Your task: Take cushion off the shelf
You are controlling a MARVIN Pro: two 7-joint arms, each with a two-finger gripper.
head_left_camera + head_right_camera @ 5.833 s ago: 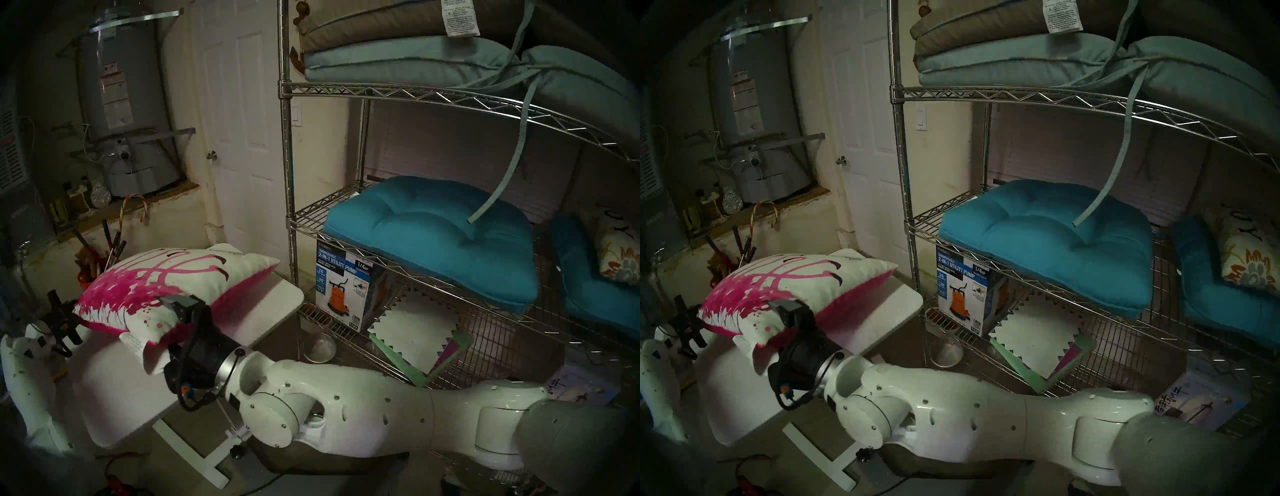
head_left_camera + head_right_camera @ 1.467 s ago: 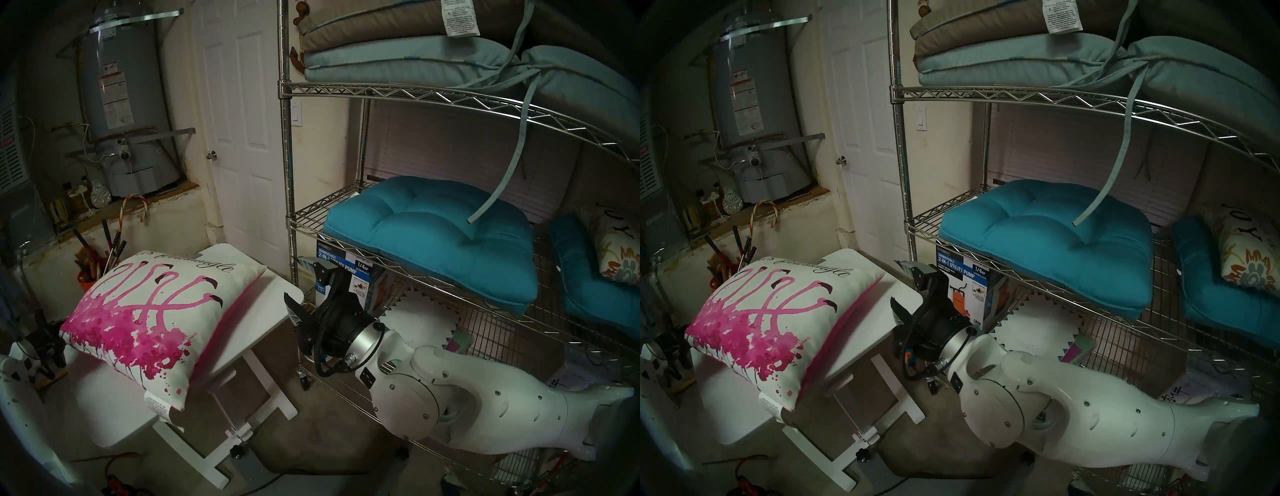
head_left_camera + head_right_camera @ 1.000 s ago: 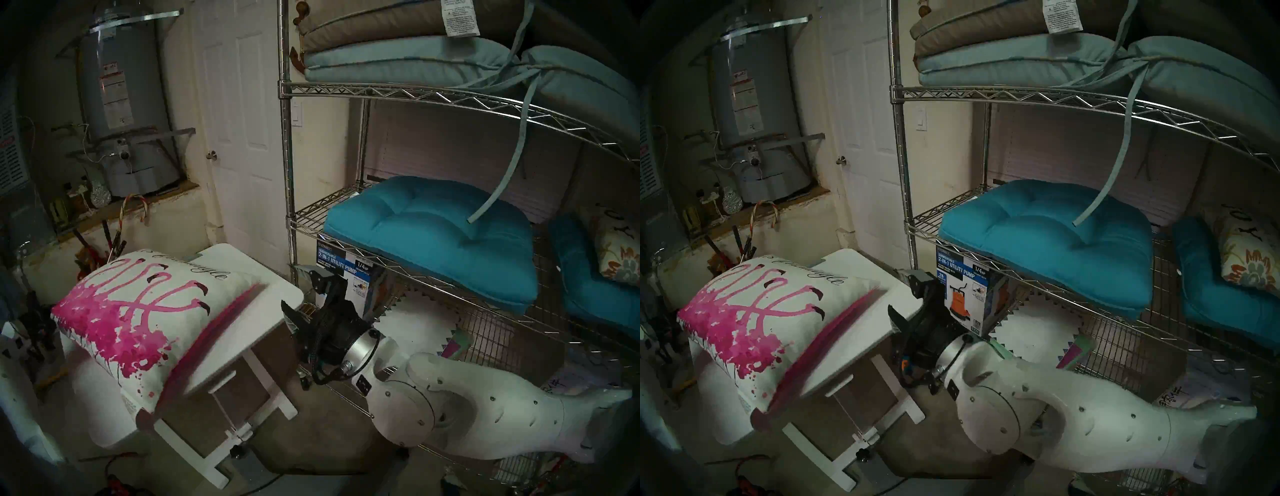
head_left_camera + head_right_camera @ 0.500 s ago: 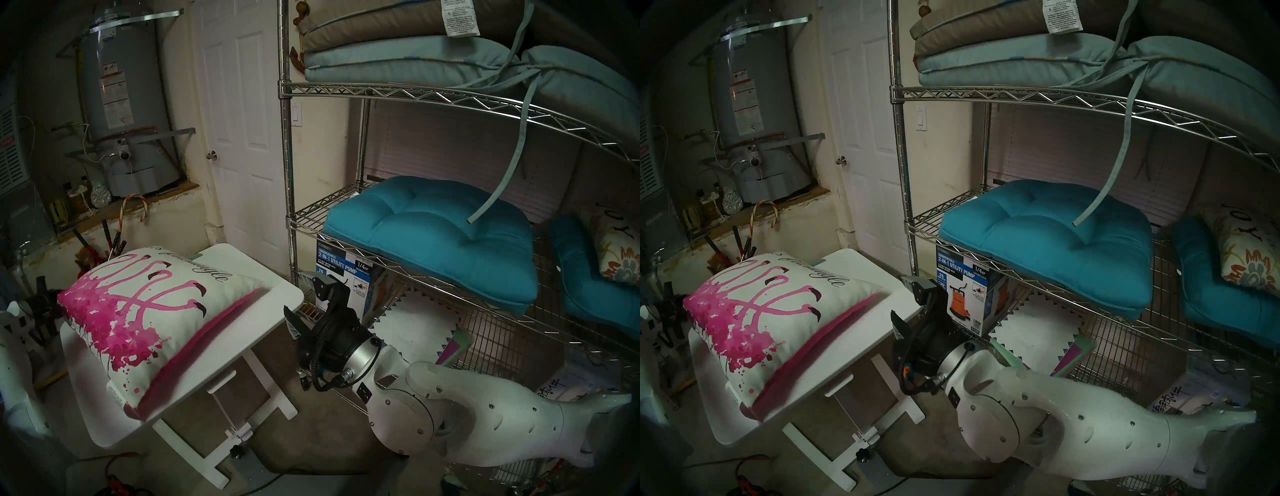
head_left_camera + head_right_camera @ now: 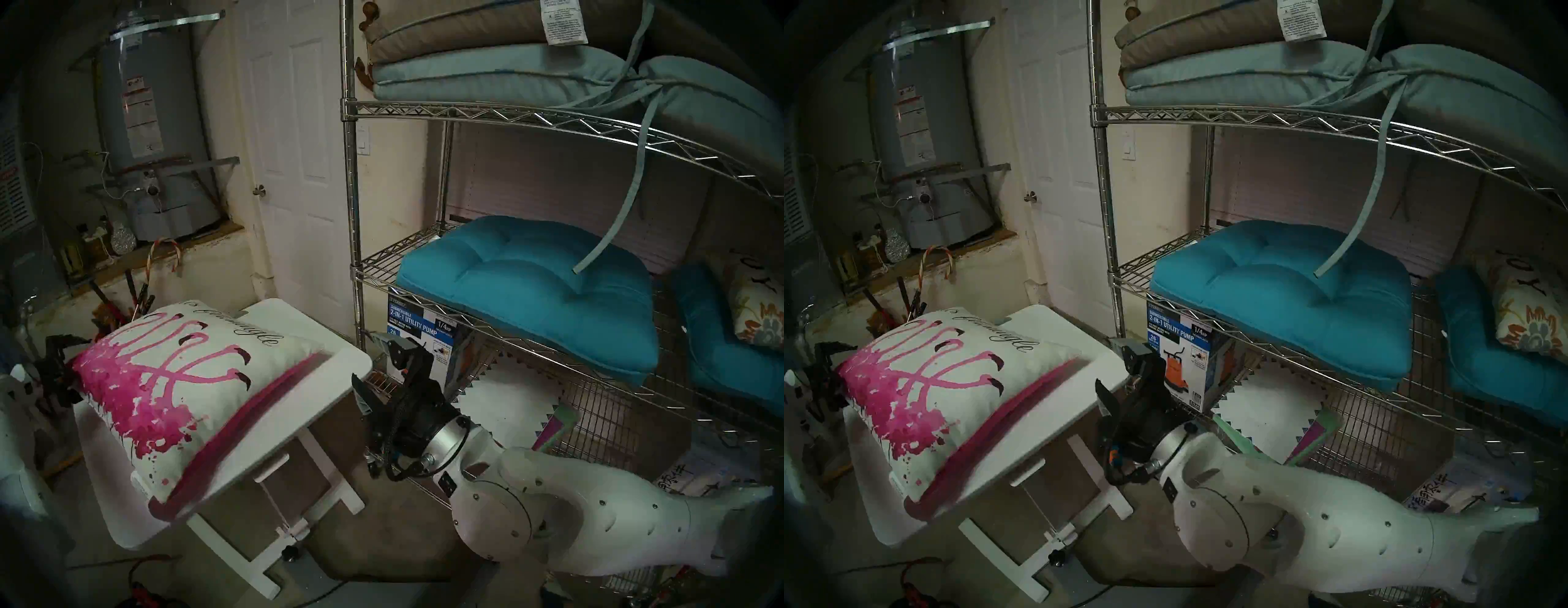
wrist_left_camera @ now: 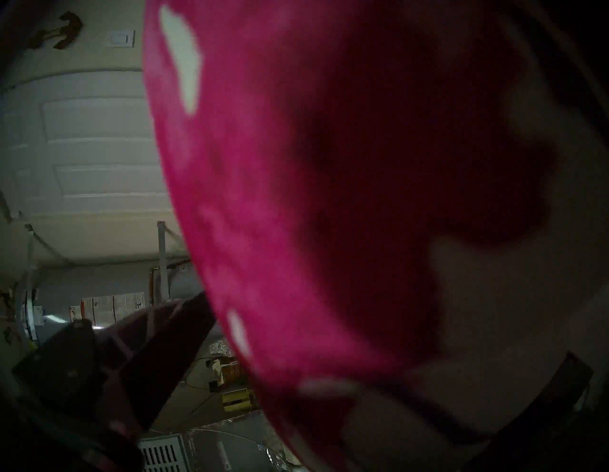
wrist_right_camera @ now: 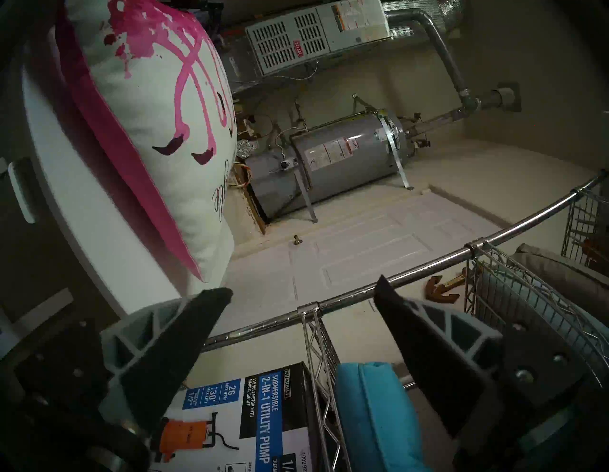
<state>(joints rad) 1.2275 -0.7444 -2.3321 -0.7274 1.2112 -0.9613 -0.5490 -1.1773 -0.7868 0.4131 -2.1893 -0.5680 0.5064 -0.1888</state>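
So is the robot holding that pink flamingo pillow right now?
No. The cushion lies on the white table. The left gripper is open at its end, the right gripper open and empty.

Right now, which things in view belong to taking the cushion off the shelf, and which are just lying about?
Job:
flamingo cushion, lying on the white table
wire shelf
left gripper
right gripper

Lying about:
teal seat cushion
pump box
floral pillow
water heater

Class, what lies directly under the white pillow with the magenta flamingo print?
The flamingo pillow rests on a small white table, bare along its right side. The pillow's pink back shows only at its edge. Whatever lies between pillow and tabletop is covered.
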